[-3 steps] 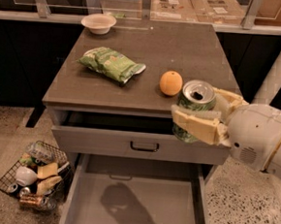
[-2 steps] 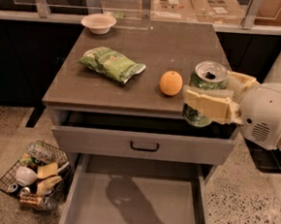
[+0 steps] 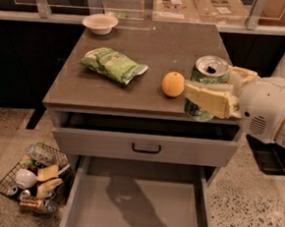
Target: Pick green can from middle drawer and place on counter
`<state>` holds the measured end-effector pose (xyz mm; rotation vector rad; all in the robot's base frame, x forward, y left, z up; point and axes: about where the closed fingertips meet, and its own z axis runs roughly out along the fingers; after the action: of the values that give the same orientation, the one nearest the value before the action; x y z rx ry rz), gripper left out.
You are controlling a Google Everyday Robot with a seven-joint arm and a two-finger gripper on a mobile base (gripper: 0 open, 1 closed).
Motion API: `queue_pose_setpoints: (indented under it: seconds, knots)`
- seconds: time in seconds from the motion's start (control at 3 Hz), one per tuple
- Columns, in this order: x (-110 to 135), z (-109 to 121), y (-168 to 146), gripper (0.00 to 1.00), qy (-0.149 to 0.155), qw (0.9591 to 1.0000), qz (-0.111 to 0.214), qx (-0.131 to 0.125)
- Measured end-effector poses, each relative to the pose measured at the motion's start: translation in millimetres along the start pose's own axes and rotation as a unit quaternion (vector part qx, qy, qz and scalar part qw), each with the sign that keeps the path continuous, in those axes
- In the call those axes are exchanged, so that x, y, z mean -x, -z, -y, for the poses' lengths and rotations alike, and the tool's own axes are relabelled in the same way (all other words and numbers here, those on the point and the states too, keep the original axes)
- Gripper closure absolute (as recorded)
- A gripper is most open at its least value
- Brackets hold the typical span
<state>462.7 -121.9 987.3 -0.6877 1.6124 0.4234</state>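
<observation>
— Green can [image 3: 210, 70]: where is it?
— Clamped upright in my end effector [image 3: 211, 89], at the tabletop's [image 3: 153, 42] front right corner, clear of the open drawer [image 3: 135, 208]. Lifting is still under way; setting it down and letting go remain.

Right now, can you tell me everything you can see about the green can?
The green can is small and looks like shiny metal, green with white and dark print, with a silver top and a dark opening. It is held upright at the front right of the counter, just right of the orange. The tool grips its middle, hiding part of its side. Its bottom is clear of the counter.
</observation>
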Motion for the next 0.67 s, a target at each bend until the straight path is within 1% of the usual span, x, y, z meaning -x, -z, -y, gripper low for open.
queue_pose_setpoints:
  seconds: [0.33, 0.67]
  knots:
    - [15, 37, -8, 1.00, 0.003, 0.9998, 0.003, -0.022]
    - [40, 106, -13, 1.00, 0.009, 0.9990, 0.001, -0.043]
